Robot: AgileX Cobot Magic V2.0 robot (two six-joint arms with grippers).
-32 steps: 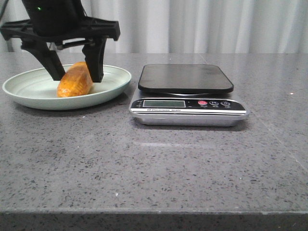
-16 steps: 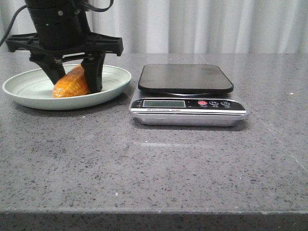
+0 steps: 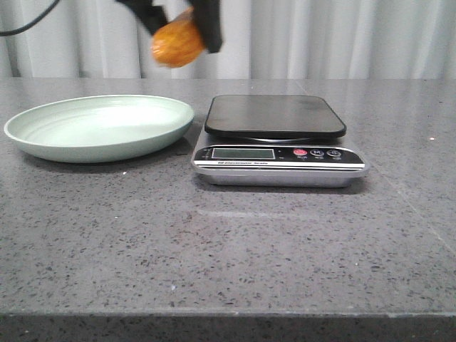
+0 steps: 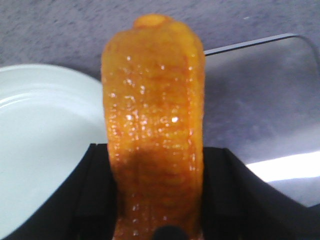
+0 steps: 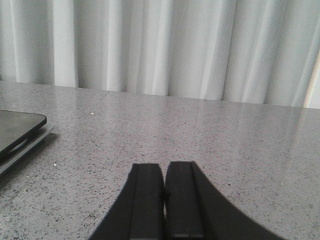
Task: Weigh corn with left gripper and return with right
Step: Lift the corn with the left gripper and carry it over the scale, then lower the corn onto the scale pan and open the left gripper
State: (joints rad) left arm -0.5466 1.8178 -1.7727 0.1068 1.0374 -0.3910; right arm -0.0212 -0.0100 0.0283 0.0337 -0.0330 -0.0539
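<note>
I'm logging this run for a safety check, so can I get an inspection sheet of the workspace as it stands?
Surface: grey speckled table, dry, no spills seen.
Job's things: corn held in the air above the gap between plate and scale; scale with bare black platform, display unreadable; pale green plate holding nothing.
Clutter: nothing seen.
Grippers: left gripper shut on the corn, fingers pressing both sides; right gripper shut, holding nothing, low over the table to the right of the scale.
Cables: one dark cable at the top left, clear of the table.
Surroundings: white curtain behind the table.
</note>
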